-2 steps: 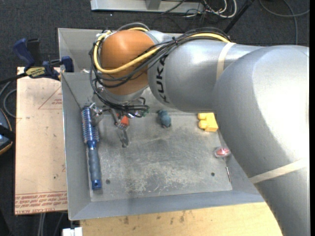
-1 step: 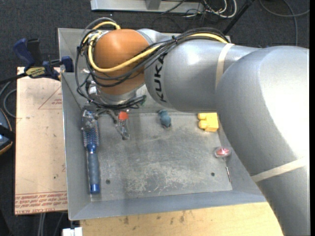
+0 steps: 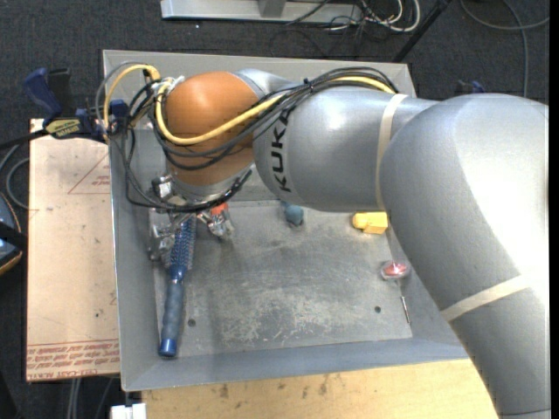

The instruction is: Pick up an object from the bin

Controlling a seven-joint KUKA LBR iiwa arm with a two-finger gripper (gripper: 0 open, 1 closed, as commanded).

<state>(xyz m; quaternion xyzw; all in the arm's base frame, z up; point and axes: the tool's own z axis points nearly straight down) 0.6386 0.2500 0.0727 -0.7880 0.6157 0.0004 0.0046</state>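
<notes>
bin (image 3: 288, 295): scuffed grey metal | blue brush (image 3: 177, 273) left | floor (image 3: 52, 24): dark carpet

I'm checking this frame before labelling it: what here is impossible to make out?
- Camera view: top of the blue plastic hairbrush, hidden under the gripper.
- Camera view: yellow block, far side covered by the grey arm.
- Camera view: small reddish item by the right wall, too small to identify.

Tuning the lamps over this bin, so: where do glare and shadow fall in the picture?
Camera view: bright sheen on the orange wrist cover and the grey arm; the arm's shadow darkens the bin floor at the back, round the small blue thing and yellow block; the blue brush has its handle in open light.
</notes>
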